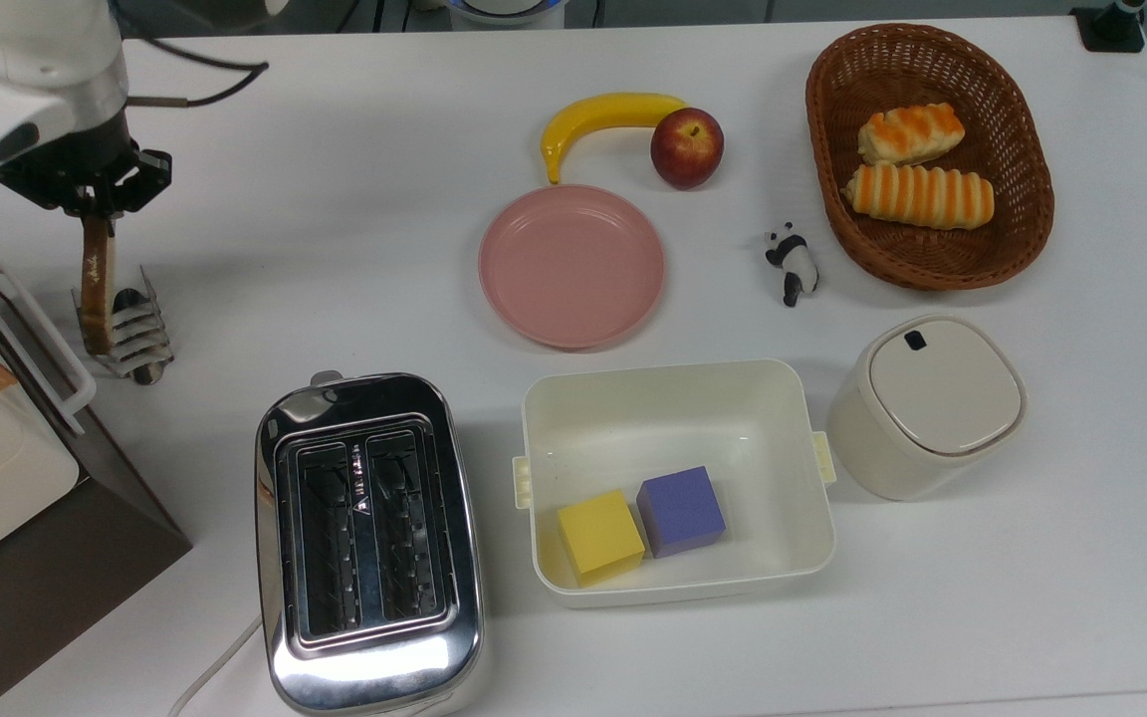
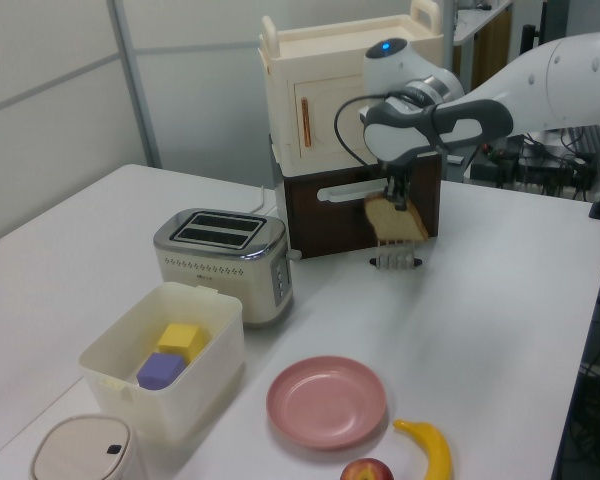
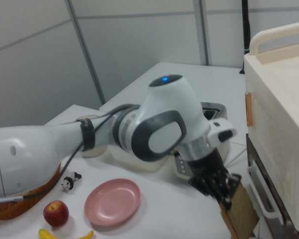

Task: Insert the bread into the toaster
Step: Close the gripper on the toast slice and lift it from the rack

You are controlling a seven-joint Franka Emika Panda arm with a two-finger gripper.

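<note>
Near us in the top view sits the shiny toaster (image 1: pixel 368 546) on the white bench (image 1: pixel 354 229). Its two dark slots look bare. Their long way runs from near to far in the top view.

Just to the top view's right of it is a cream tub (image 1: pixel 675 398). Inside are a yellow block (image 1: pixel 600 536) and a purple block (image 1: pixel 681 511), side by side. Further right stands a cream pot with its lid on (image 1: pixel 925 405).

In the middle lies a pink plate (image 1: pixel 572 265) with nothing on it. Past it are a banana (image 1: pixel 605 121) and an apple (image 1: pixel 686 147), touching. A little panda toy (image 1: pixel 792 263) stands by a brown basket (image 1: pixel 932 262), and two orange-striped rolls (image 1: pixel 920 195) lie in the basket.

Far off on the top view's left is the robot's hand (image 1: pixel 88 211). It is pinched shut on the top of the bread (image 1: pixel 96 282). The slice hangs straight down under the hand, on its edge. In the left view it looks lifted just clear of the little wire rack (image 2: pixel 396 262), though I can't be fully sure it is free.

The toaster lies nearer to us and to the right of the bread in the top view. I think the bread's thin edge already runs about the same way as the slots, so it may need little turning before it goes down into one.
</note>
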